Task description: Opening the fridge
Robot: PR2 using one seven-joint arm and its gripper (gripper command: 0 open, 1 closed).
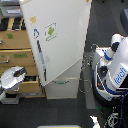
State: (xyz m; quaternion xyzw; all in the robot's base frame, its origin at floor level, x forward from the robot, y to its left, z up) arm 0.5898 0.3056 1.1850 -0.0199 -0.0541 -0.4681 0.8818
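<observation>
Robot (116, 70) beside partly open fridge (60, 40)

Readable text and signs, exterior view:

- Fridge (60, 40), upper door: a square white sticker (50, 31) with a green logo; its wording is too small to read.
- Same door, upper corner toward the exterior view's left: a small yellow tag (33, 20), no legible writing.
- Same door, left edge: a blue outlined mark (35, 33), shape only, not readable.
- Robot (117, 70), white body panel at the exterior view's right: blue lettering (120, 76), reading "fetch".
- Wooden cabinet (15, 50), drawer fronts: small green labels (10, 36), text illegible.
</observation>
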